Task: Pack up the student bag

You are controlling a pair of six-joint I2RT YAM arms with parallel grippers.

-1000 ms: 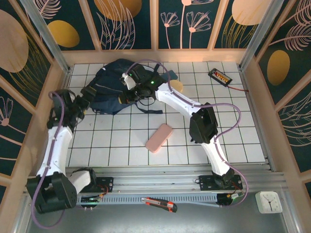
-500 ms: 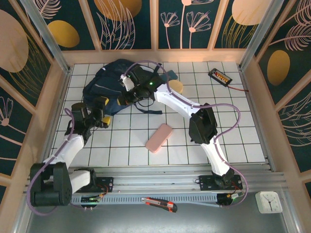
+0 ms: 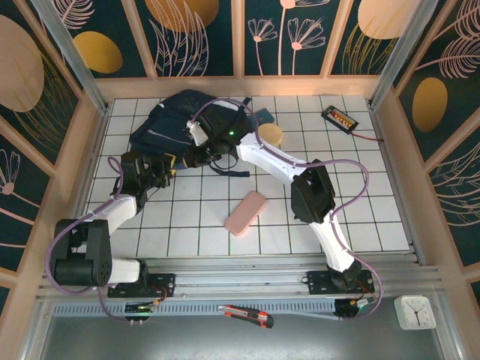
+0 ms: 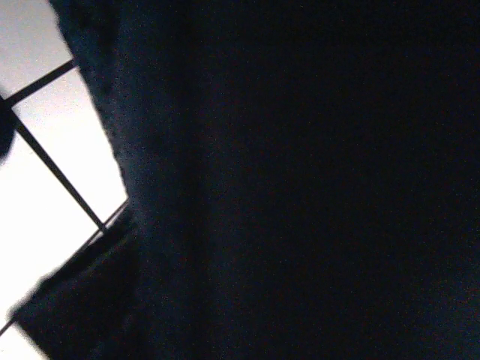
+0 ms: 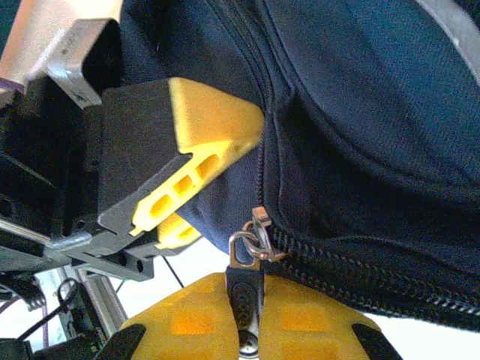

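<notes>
The student bag (image 3: 176, 124), dark navy, lies at the back left of the tiled table. My right gripper (image 3: 193, 155) is at its front edge. In the right wrist view its yellow fingers (image 5: 180, 322) are shut on the black zip pull (image 5: 245, 289), which hangs from the metal slider (image 5: 255, 238). My left gripper (image 3: 166, 163) meets the bag's lower left edge. Seen from the right wrist, the left gripper (image 5: 222, 184) is shut on a fold of the bag's fabric beside the zip. Dark bag cloth (image 4: 300, 180) covers most of the left wrist view.
A pink pencil case (image 3: 246, 213) lies mid-table, in front of the bag. A round tan object (image 3: 271, 135) sits right of the bag, and a black device with orange parts (image 3: 340, 117) at the back right. A box cutter (image 3: 246, 315) and a white clock (image 3: 415, 311) rest at the near edge.
My left arm has swung from the left wall in to the bag, and its gripper has closed on the fabric edge. My right gripper has kept its hold and barely moved.
</notes>
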